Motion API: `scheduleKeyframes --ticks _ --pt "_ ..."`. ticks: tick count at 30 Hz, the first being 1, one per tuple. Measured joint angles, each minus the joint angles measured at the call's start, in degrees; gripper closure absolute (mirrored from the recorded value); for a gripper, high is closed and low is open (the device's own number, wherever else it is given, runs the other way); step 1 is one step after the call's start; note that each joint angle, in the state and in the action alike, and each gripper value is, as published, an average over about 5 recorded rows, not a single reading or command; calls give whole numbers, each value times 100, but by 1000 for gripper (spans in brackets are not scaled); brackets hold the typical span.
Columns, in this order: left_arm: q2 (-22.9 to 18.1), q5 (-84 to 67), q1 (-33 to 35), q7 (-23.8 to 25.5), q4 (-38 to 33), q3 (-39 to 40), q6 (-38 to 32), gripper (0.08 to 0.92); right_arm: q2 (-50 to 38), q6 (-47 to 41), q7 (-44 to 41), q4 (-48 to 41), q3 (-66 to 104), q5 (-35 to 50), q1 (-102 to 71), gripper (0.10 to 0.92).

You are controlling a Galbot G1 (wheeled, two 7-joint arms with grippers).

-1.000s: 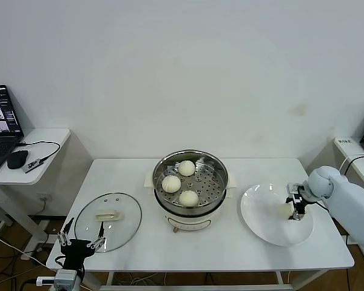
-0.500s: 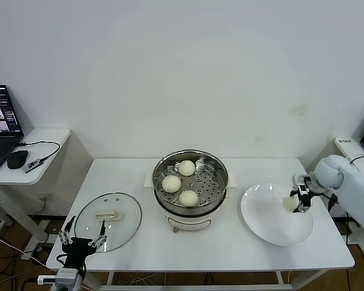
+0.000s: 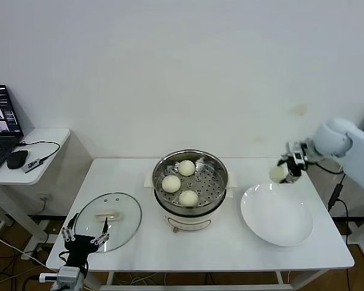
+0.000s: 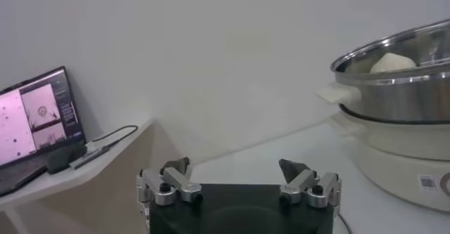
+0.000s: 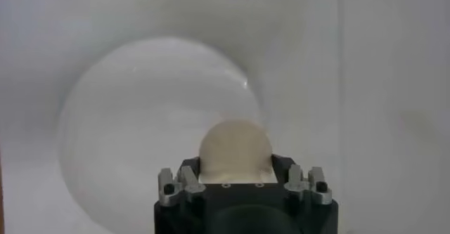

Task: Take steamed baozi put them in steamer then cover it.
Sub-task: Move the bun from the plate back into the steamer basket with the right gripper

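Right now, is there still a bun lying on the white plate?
No, the plate is bare; the right end effector holds the last bun above it.

A laboratory or office test room is indicated, not a home kitchen. A bare white wall (image 3: 182, 73) is seen behind a plain white table (image 3: 139, 242) on metal legs. A side desk (image 3: 39, 151) is fitted with an open laptop (image 3: 0, 124), a mouse (image 3: 16, 159) and trailing cables (image 3: 45, 148). Cookware is laid out as for a trial.
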Motion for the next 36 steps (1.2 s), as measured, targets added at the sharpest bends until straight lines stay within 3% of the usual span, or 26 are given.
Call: scheduleKeyframes --ticks 18,36 --pt "52 -96 -43 1 55 -243 -9 177 1627 -1495 1010 426 -1342 2133 1389 380" --pt "28 -149 -140 7 200 -302 -15 177 2457 -2050 1536 -110 -1470 2081 574 380"
